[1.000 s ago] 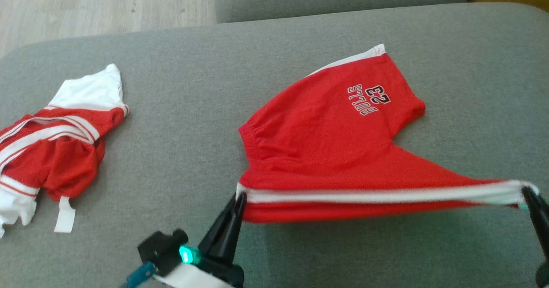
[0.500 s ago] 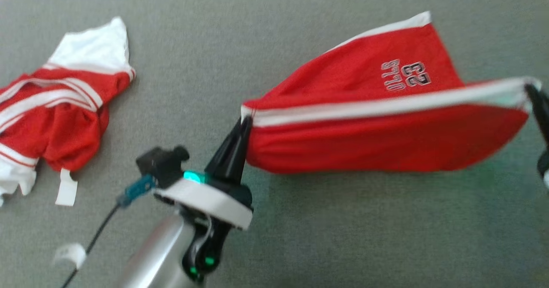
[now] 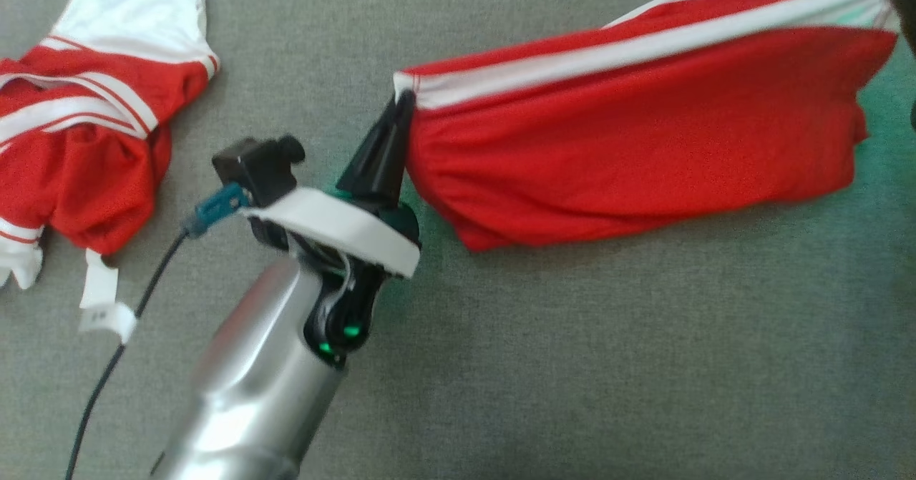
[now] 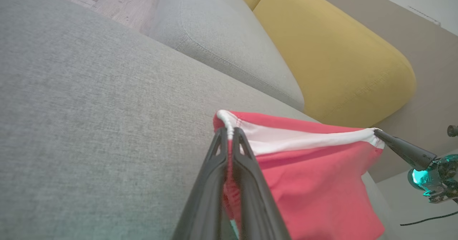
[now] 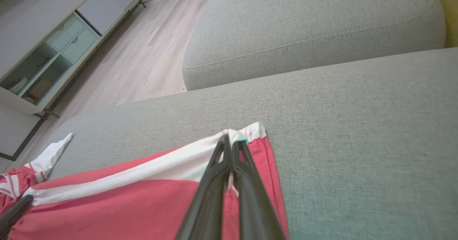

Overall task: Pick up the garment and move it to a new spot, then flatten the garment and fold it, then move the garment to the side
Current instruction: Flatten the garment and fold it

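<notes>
Two grippers, one pair of red shorts (image 3: 644, 129) strung tight between them, that's the gist. The head view gives you the whole spread. The shorts run from dead centre out to 2 o'clock, white stripe along the top edge, red cloth sagging toward 6 with a shadow on the grey sofa seat (image 3: 572, 380) under it. A crumpled red-and-white jersey (image 3: 86, 122) lies over at 9 to 10 o'clock, well apart from the shorts. The left wrist view adds a yellow cushion (image 4: 340, 54) up at 1 o'clock. The right wrist view adds wood floor (image 5: 154, 50) and a cabinet (image 5: 53, 50) around 10 to 11. As for where the shorts sit, the left gripper (image 3: 402, 101) has the 9 o'clock end of the stripe. In its own wrist view the cloth hangs off toward 4 o'clock, with a bit of white hem poking out past the tips at 12. The right gripper (image 4: 377, 133) has the far end of that stripe, and in its wrist view the shorts trail off toward 8 o'clock. Both sets of fingers are pinched hard together on the fabric, no gap I can see. In the head view the right one is just a dark blur at the 2 o'clock corner.
</notes>
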`<state>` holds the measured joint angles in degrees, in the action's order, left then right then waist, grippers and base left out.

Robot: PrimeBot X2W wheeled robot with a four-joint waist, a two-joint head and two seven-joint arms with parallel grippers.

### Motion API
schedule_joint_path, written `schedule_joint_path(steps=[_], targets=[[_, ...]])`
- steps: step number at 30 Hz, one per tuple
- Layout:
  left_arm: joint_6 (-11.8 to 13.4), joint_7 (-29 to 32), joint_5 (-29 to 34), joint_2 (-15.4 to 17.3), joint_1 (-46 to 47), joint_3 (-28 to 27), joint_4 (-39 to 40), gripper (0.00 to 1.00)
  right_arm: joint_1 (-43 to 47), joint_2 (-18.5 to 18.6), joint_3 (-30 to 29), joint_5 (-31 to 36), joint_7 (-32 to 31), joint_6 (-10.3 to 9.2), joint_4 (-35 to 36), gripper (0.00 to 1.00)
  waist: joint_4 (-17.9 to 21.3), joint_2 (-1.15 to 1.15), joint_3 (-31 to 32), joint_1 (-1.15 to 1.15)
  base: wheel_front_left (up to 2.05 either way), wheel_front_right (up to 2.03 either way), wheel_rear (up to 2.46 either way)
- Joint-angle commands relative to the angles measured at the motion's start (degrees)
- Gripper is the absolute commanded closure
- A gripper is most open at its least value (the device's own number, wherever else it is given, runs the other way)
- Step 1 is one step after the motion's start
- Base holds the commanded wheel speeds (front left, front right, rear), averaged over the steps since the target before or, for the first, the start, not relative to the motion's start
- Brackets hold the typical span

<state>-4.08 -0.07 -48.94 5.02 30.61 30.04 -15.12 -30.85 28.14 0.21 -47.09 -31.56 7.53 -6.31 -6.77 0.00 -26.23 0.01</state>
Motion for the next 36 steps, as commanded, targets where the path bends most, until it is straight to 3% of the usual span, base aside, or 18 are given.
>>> schedule_joint_path(steps=[1,9,10,11,12,13,18,25,31,36], targets=[[-0.17,-0.09,-0.12,0.73,2.07,-2.07,1.11,1.0,-1.63,1.88,0.66,0.44,-0.03,-0.04,1.01,1.0,-0.34,0.0,-1.46,-0.01,0.0,0.0,0.0],[-0.76,-0.8,0.93,0.65,6.57,-1.82,-3.75,1.0,-9.32,2.49,7.59,1.35,1.69,-0.04,-4.44,1.0,0.02,0.0,-3.38,-0.01,0.0,0.0,0.0],[-0.81,-1.02,1.0,0.6,6.81,-1.78,-4.28,0.96,-9.94,2.62,8.33,1.29,2.12,-0.04,-5.0,0.95,0.09,0.0,-3.41,-0.01,0.0,0.0,0.0],[-0.86,-0.91,0.99,0.55,6.96,-1.6,-4.89,0.73,-10.44,2.77,9.07,1.08,2.47,-0.04,-5.56,0.61,0.15,0.0,-3.38,-0.01,0.0,0.0,0.0],[-0.86,-0.74,1.04,0.51,7.06,-1.37,-5.47,0.2,-10.92,3.01,9.68,0.91,3.08,-0.04,-6.0,0.0,0.21,0.0,-3.3,-0.01,0.0,0.0,0.0],[-0.81,-0.81,1.17,0.48,7.13,-1.24,-5.93,0.0,-11.28,3.17,10.08,0.77,4.0,-0.04,-6.47,0.0,0.26,0.0,-3.18,-0.01,0.0,0.0,0.0],[-0.1,-2.66,3.42,0.98,6.68,-0.22,-7.43,0.0,-10.77,4.6,11.73,0.03,8.69,-0.04,-7.68,0.0,0.24,0.0,-1.38,-0.01,0.0,0.0,0.0],[4.44,-12.06,11.07,3.22,0.64,1.23,-6.25,0.0,-1.66,6.12,13.54,0.25,13.7,-0.04,-4.1,0.0,0.66,0.0,3.6,-0.01,0.0,0.0,0.0],[10.49,-14.86,18.76,3.56,-9.2,-1.82,1.49,0.0,10.31,4.46,9.27,2.18,17.31,-0.04,-1.16,0.0,-0.1,0.0,7.53,-0.01,0.0,0.0,0.0],[12.6,-14.91,27.46,2.54,-18.35,-5.57,11.29,0.0,17.27,0.06,1.55,5.35,17.95,-0.04,-1.02,0.0,-2.24,0.0,8.43,-0.01,0.0,0.0,0.0]])
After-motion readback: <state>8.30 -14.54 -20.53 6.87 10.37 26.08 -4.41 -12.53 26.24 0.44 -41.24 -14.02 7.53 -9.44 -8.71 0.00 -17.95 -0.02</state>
